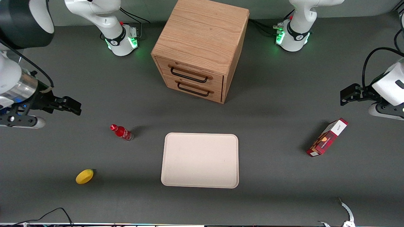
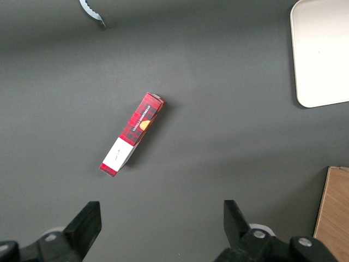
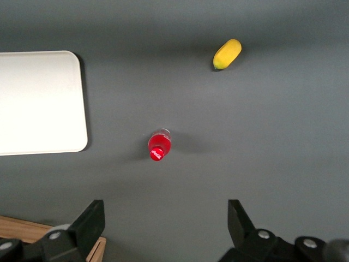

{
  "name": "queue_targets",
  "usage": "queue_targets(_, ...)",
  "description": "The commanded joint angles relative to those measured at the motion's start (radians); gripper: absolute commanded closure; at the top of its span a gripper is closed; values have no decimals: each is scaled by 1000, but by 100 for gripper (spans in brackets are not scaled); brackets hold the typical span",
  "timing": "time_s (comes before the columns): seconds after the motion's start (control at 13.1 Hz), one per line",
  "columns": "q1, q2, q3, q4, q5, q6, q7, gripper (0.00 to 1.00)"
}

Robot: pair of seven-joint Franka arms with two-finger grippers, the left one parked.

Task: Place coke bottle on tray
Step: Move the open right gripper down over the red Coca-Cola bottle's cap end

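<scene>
Here the gripper (image 1: 68,105) is held wide open and empty above the working arm's end of the table (image 1: 268,126), well apart from the coke bottle (image 1: 121,132). The bottle is seen upright on the table, near the tray (image 1: 200,160), which is set mid-table toward the front edge.

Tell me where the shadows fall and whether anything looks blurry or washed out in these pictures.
Front view: the coke bottle, wooden cabinet and red box cast soft shadows on the grey table; green lights glow at the arm bases. The open gripper hangs apart from the bottle. Right wrist view: the tray looks nearly washed-out white; the bottle is sharp.
</scene>
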Motion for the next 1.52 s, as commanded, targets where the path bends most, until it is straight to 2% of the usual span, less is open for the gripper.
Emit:
queue_targets(0.0, -7, 17, -21, 47, 41, -38, 15, 0)
queue_targets(0.15, -11, 21, -23, 47, 70, -39, 11, 0)
queue_targets(0.46, -5, 26, -23, 42, 68, -39, 11, 0)
queue_targets(0.76, 2, 73, -20, 10, 70, 32, 6, 0)
queue_targets(1.22, -3, 41, -20, -283, 65, 232, -129, 0)
queue_targets(1.45, 5, 43, -18, -392, 65, 344, -141, 0)
